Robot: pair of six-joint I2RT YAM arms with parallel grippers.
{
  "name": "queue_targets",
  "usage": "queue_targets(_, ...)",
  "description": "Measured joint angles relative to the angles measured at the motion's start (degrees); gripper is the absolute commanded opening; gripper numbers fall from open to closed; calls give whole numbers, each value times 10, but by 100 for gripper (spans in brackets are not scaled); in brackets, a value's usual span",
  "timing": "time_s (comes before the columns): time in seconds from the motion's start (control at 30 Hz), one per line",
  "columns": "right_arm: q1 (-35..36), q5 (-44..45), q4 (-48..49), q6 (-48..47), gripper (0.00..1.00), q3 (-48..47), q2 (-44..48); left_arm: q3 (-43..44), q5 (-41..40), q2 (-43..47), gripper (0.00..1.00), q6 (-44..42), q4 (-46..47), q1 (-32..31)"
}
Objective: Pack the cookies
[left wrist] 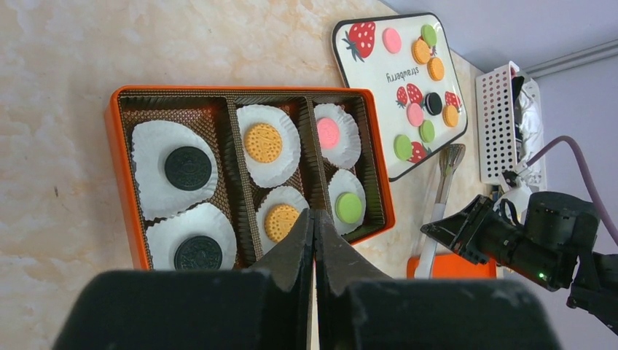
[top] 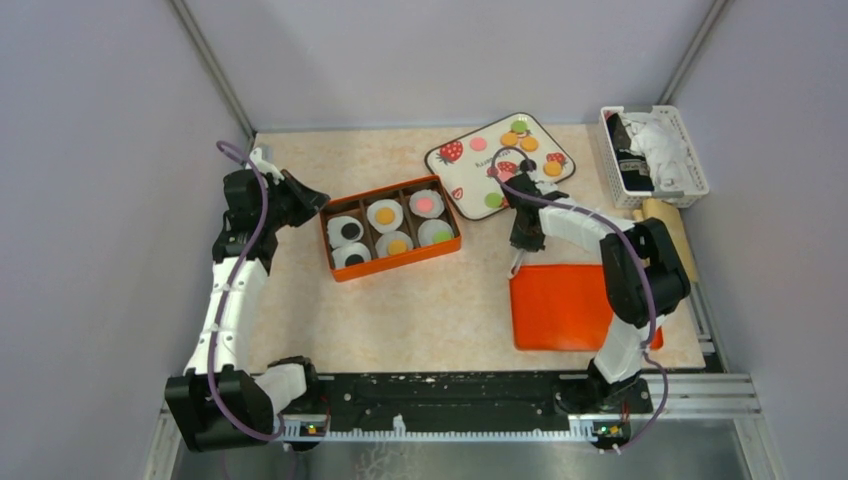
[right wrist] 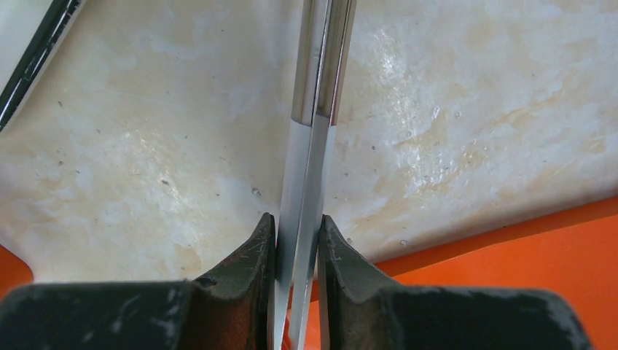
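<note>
Orange box [left wrist: 111, 153] held six cookies [left wrist: 262, 142] in paper cups [left wrist: 149, 146]; we saw more on the strawberry tray [left wrist: 364, 80]. Left pincer [left wrist: 314, 215] was closed, empty; right pincer [right wrist: 296, 222] clamped metal tongs [right wrist: 321, 73] above the worktop [right wrist: 146, 146]

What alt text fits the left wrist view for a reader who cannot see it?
In the foreground, the left arm's shut fingers face an orange box whose six white paper cups hold cookies: two black, two orange, one pink, one green. Beyond it, a strawberry-print tray carries loose cookies, and the right arm's fingers hold metal tongs.
</note>
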State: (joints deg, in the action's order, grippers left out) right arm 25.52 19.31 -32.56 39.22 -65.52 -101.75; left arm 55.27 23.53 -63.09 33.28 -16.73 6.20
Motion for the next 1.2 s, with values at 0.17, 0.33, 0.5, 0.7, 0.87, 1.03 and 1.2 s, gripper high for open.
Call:
queue_targets(0.17, -2, -9, -14, 5, 0, -30, -21, 0, -3, 0, 7, -1, 0, 0)
queue_targets(0.33, -2, -21, -38, 13, 0, -77, -55, 0, -4, 0, 7, 0, 0, 0)
queue_targets(0.5, -2, -38, -36, 24, 0, -92, -64, 0, -5, 0, 7, -3, 0, 0)
queue_targets(0.7, -8, -62, -34, 28, 0, -93, -63, 0, -4, -2, 5, -2, 1, 0)
queue_targets(0.87, -9, -100, -39, 35, 0, -118, -78, 0, -5, -11, 5, -2, 0, 0)
queue_targets(1.03, -9, -132, -38, 41, 0, -129, -86, 0, -7, -11, 5, -2, 0, 0)
queue_targets(1.2, -8, -154, -38, 43, 0, -132, -86, 0, -7, -12, 5, -2, 1, 0)
